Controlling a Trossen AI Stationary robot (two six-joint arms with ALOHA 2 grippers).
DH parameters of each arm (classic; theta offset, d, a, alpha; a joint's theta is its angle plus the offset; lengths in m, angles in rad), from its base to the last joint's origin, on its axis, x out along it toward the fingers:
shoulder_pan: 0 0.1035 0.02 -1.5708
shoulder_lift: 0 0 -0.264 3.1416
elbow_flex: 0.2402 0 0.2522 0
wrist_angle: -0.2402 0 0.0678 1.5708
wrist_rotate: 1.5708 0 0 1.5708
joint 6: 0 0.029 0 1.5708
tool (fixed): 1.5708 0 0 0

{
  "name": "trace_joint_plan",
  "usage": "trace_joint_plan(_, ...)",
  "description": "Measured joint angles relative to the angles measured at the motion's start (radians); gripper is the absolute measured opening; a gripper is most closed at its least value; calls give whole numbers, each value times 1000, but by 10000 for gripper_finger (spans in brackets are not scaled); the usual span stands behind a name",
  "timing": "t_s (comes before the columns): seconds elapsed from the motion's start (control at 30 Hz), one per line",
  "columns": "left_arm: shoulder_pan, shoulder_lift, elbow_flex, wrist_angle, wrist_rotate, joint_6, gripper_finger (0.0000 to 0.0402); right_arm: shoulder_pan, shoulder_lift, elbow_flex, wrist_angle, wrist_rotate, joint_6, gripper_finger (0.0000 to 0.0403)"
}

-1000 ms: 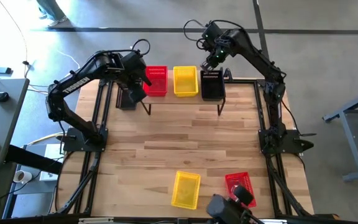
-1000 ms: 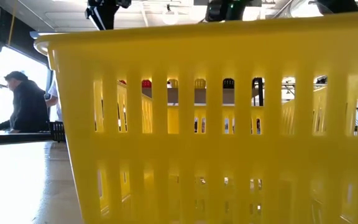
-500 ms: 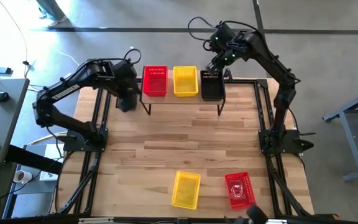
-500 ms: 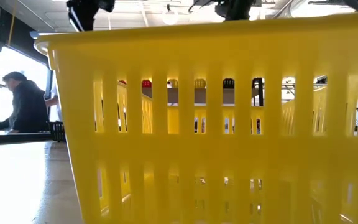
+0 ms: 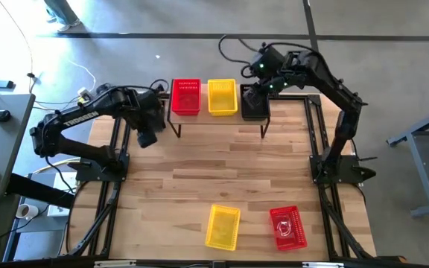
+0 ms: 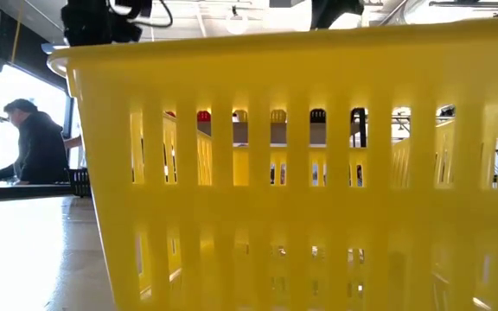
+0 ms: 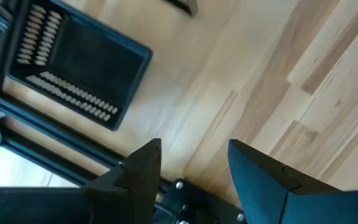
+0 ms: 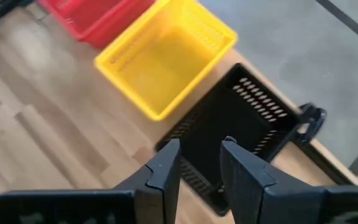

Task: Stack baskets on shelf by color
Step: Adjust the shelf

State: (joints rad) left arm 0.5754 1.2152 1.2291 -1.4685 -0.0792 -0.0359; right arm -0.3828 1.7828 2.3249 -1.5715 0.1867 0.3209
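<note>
On the shelf [image 5: 214, 118] at the table's far edge stand a red basket [image 5: 185, 97], a yellow basket [image 5: 223, 97] and a black basket [image 5: 254, 106] side by side. My right gripper [image 8: 199, 149] hangs open above the black basket [image 8: 241, 124], holding nothing. My left gripper [image 5: 147, 135] points down, open and empty, left of the shelf. Another black basket [image 7: 73, 68] rests on the table just beyond it. A yellow basket [image 5: 223, 226] and a red basket [image 5: 287, 227] sit on the table near its front edge.
The near yellow basket [image 6: 301, 173] fills the low view, with the shelf showing through its slots. A person [image 6: 37, 147] sits in the room beyond the table's left. Bare wood [image 5: 222, 171] lies between the shelf and the two near baskets.
My left gripper has come down and moved from beside the shelf's red basket toward the table's left and near edges. My right arm has risen, with its gripper still over the shelf's black basket. A dark shape by the near red basket has left the view.
</note>
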Motion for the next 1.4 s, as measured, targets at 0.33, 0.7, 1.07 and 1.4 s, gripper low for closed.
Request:
trace_joint_plan(0.33,-11,0,-154,84,-31,20,177,154,0,0,0,62,91,99)
trace_joint_plan(0.7,-157,-1,-288,222,-183,-149,177,196,0,0,0,99,151,99)
trace_joint_plan(1.07,-245,0,-423,325,-340,-459,177,180,1,0,0,78,156,99)
trace_joint_plan(1.4,-259,9,-488,399,-428,-431,177,158,1,0,0,48,177,99)
